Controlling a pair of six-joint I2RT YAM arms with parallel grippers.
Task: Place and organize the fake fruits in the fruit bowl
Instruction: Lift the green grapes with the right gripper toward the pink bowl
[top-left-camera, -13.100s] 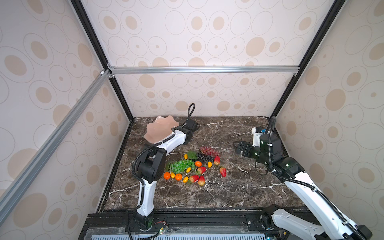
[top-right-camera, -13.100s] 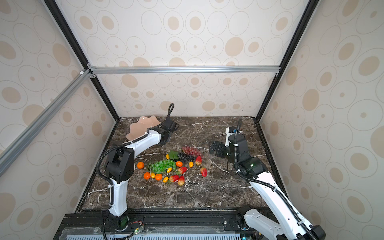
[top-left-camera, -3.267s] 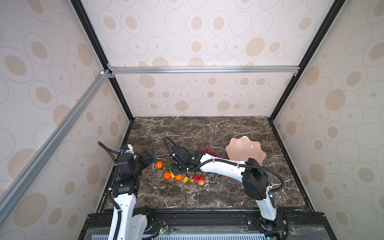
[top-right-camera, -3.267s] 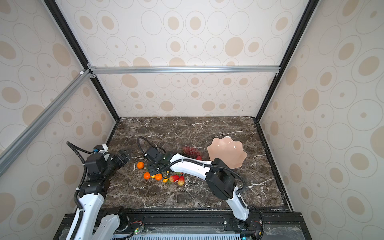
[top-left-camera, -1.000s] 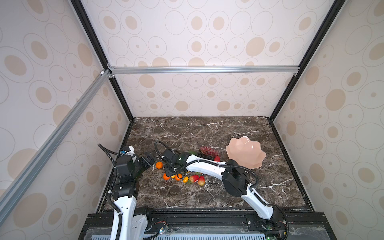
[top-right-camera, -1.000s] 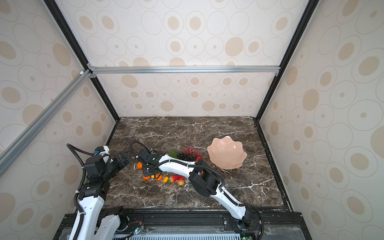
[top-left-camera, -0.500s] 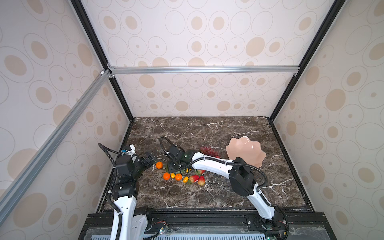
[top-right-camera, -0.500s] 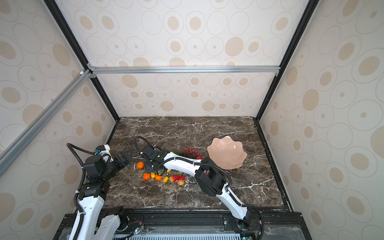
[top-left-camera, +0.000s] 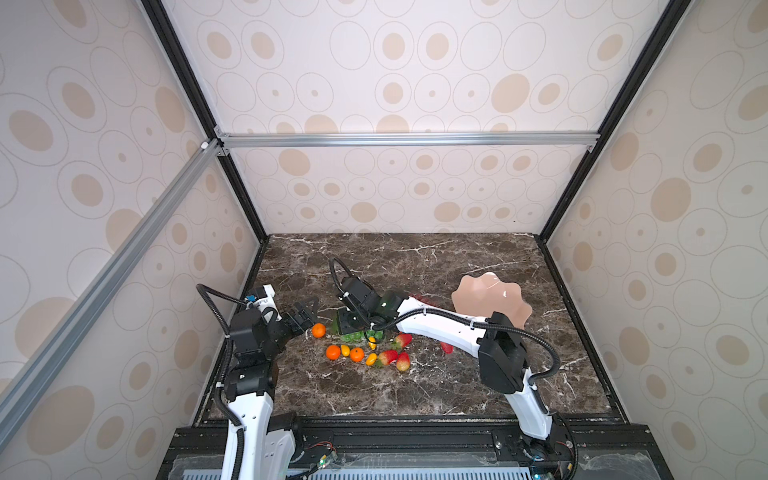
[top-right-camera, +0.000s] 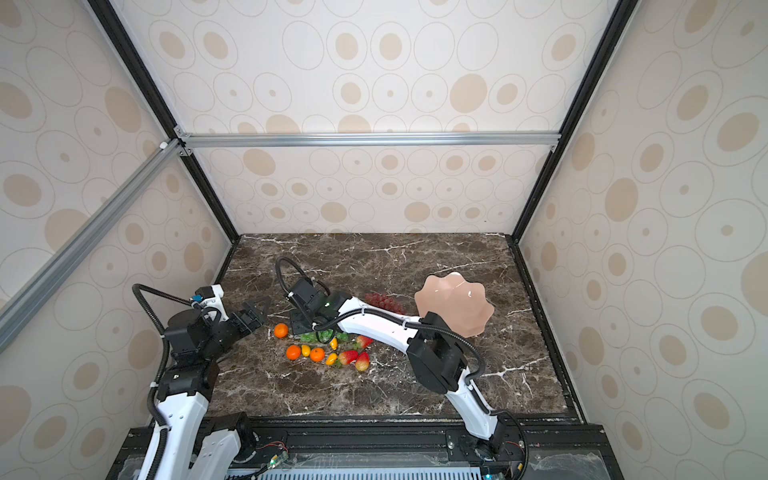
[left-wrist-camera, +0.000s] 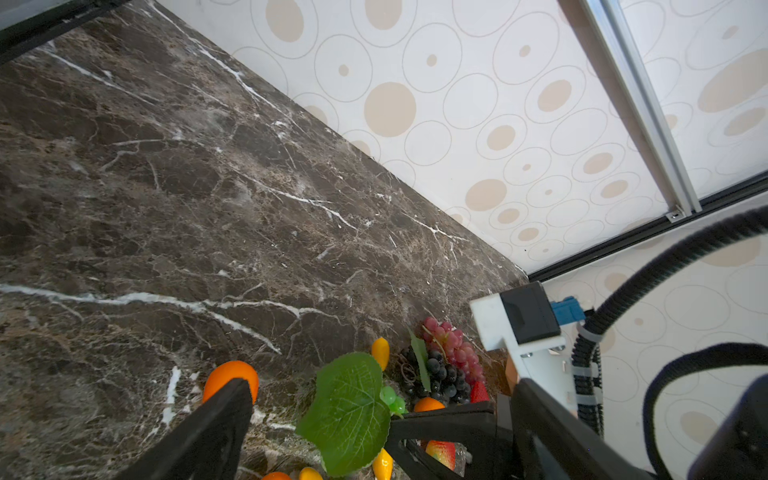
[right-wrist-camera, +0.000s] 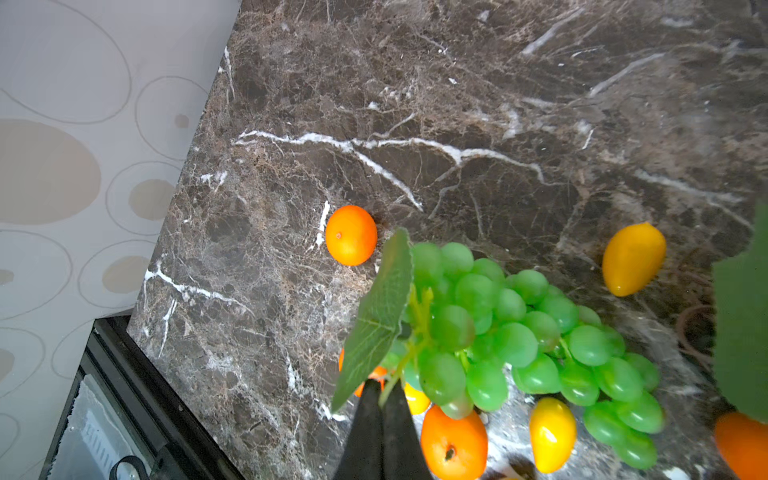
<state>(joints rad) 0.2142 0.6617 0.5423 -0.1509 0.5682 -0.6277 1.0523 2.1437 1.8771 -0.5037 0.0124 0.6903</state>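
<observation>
Marble tabletop (top-left-camera: 415, 257) is enclosed by dotted walls (top-left-camera: 395, 191). Green grape bunch (right-wrist-camera: 498, 332) is clamped by right gripper (right-wrist-camera: 382, 395); left gripper (top-left-camera: 306, 312), 9 o'clock, is spread empty.

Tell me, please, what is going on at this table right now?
The right hand is shut on the stem of the green grape bunch, at the fruit pile. The left hand is open beside a lone orange. The pink fruit bowl stands empty on the right; the other fruits lie on the marble table.

Bright, even light; soft shadows; wide-angle edge distortion.
</observation>
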